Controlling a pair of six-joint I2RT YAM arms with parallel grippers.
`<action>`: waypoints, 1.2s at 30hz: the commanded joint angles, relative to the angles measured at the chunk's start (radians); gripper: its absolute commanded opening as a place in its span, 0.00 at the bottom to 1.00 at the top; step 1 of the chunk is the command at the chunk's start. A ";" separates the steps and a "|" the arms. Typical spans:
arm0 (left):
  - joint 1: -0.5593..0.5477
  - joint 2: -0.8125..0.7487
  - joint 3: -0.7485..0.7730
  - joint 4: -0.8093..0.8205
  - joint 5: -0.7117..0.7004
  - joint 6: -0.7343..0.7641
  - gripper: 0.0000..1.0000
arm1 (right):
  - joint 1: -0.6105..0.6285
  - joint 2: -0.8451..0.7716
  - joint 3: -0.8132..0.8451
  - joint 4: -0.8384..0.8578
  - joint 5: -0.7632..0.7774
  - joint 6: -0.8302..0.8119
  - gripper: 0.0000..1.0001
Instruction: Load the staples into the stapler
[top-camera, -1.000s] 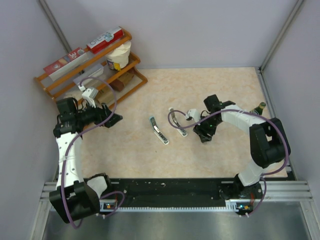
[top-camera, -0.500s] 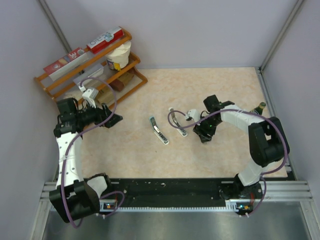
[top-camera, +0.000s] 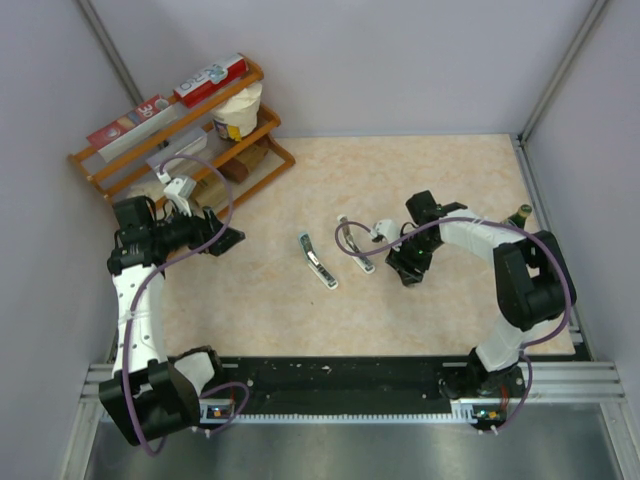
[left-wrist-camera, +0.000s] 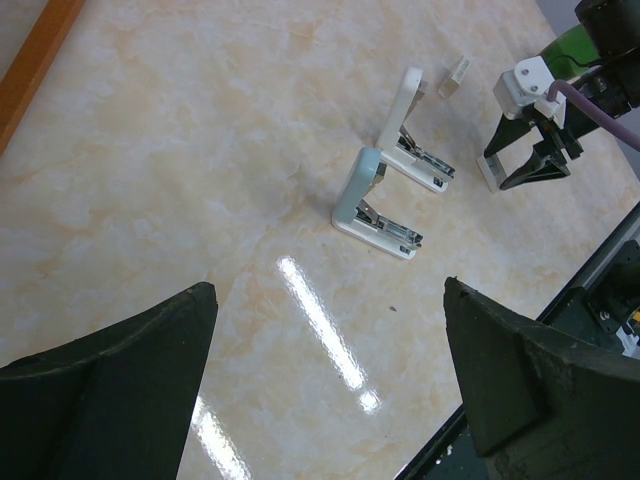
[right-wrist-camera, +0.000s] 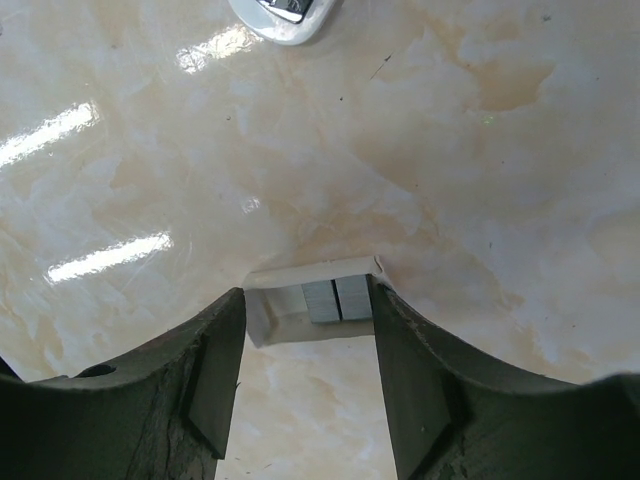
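The right jaws pinch the staples (right-wrist-camera: 315, 303), a whitish packet that appears to rest on the desk (right-wrist-camera: 480, 180), near the end of one open stapler (top-camera: 352, 243). The left jaws are spread, well apart from a second stapler (top-camera: 317, 260); a wooden rack (top-camera: 170, 125) stands beside that arm.

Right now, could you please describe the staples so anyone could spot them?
On the table, right of the two open staplers, find the right end effector. Between its tips sits a tiny white sleeve showing grey staples, far smaller than either stapler.
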 joint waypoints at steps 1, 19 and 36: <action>0.007 -0.001 -0.003 0.041 0.030 -0.005 0.98 | -0.015 0.004 -0.012 0.015 -0.009 0.005 0.52; 0.013 -0.001 -0.006 0.045 0.027 -0.006 0.98 | -0.015 -0.024 -0.024 0.039 -0.005 0.007 0.45; 0.014 0.002 -0.007 0.050 0.034 -0.013 0.98 | -0.012 -0.087 -0.082 0.109 0.038 0.007 0.34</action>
